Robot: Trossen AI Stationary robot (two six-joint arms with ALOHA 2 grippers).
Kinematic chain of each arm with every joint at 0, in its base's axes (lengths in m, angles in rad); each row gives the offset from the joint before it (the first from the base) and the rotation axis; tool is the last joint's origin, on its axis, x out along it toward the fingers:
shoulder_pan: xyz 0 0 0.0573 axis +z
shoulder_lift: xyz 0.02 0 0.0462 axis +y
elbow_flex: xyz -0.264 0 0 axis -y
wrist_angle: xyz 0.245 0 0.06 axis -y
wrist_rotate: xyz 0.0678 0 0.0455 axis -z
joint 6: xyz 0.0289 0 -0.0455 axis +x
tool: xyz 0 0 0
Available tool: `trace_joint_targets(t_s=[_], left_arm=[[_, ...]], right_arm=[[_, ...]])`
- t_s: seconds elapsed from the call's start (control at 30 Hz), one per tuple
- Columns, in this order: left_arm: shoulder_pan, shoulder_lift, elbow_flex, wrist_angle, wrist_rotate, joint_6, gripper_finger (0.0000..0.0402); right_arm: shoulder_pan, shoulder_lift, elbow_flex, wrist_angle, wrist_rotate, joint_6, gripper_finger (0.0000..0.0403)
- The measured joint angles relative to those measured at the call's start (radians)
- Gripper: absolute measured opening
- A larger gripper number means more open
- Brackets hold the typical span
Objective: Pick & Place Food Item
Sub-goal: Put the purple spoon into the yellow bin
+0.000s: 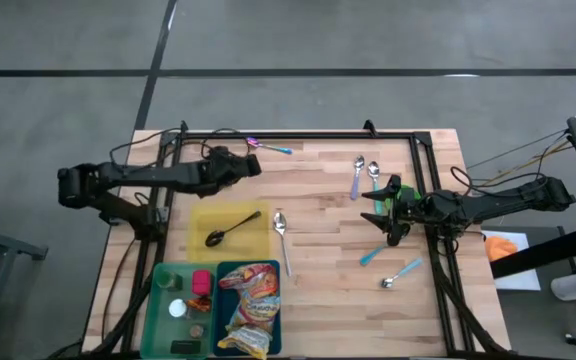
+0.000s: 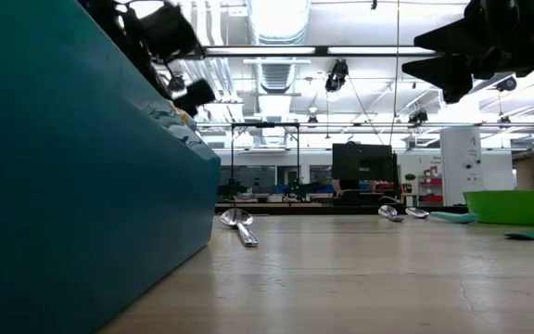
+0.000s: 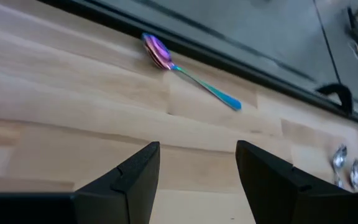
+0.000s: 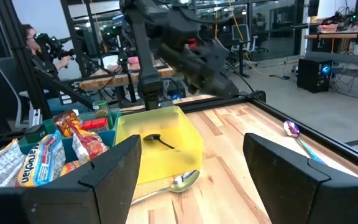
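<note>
Wooden table point(image 1: 318, 270) sitting in an open lab | high: snack bags point(image 1: 250, 305) lying in the teal bin point(image 1: 220, 300), untouched | left wrist: left gripper point(image 3: 197, 168) hovering spread, empty, facing an iridescent spoon point(image 3: 188, 73) | right wrist: right gripper point(image 4: 191, 168) waiting wide, empty, facing the yellow tray point(image 4: 188, 134).

The left hand point(image 3: 197, 180) hangs over bare wooden surface point(image 3: 55, 118), fingers point(image 3: 132, 177) parted, nothing between them. Ahead, a purple-and-blue spoon point(image 3: 188, 74) lies near the surface's edge, just beside the black frame rail point(image 3: 229, 46). Two silver spoons point(image 3: 347, 167) sit farther off.
</note>
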Motion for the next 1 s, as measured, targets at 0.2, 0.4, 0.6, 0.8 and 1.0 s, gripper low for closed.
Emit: trace_joint_targets(t_s=[0.2,0.4,0.6,0.8,1.0], left_arm=[[0.123,0.083,-0.020,0.156,0.148,0.115,0.0211],[0.193,0.174,-0.020,0.174,0.151,0.031,0.0211],[0.245,0.279,-0.014,0.283,0.170,0.096,0.0211],[0.285,0.368,0.038,0.288,0.201,0.100,0.0211],[0.307,0.390,0.060,0.287,0.207,0.094,0.0211]], right_arm=[[0.000,0.000,0.000,0.000,0.000,0.000,0.0281],[0.000,0.000,0.000,0.000,0.000,0.000,0.0281],[0.000,0.000,0.000,0.000,0.000,0.000,0.0281],[0.000,0.000,0.000,0.000,0.000,0.000,0.0281],[0.000,0.000,0.000,0.000,0.000,0.000,0.0281]])
